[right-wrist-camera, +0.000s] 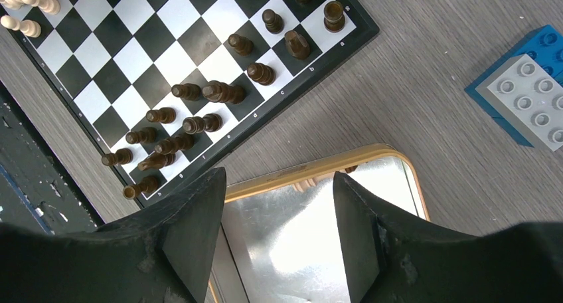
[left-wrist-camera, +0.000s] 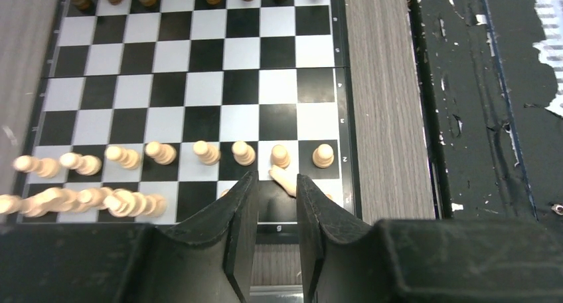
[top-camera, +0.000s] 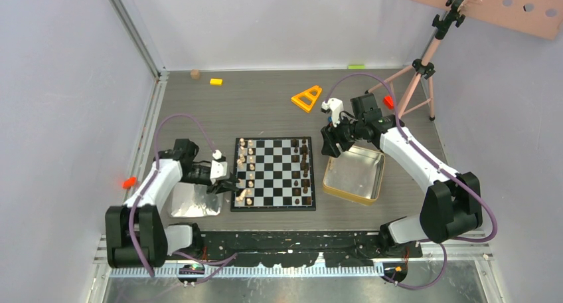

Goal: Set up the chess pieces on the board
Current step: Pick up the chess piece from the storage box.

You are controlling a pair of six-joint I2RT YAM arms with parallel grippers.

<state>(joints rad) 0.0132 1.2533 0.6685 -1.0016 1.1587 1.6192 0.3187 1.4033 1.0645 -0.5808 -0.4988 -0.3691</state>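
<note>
Coordinate letters, digits on board (left-wrist-camera: 279, 77) border

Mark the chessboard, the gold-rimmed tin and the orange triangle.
chessboard (top-camera: 273, 173), top external view, bare square mid-board.
gold-rimmed tin (top-camera: 358, 177), top external view, bare shiny floor.
orange triangle (top-camera: 303, 105), top external view, its near bar.

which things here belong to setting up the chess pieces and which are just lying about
For the job: board, light chess pieces, dark chess pieces, gold-rimmed tin.
Lying about: silver tray, orange triangle, yellow block, grey and blue bricks.
</note>
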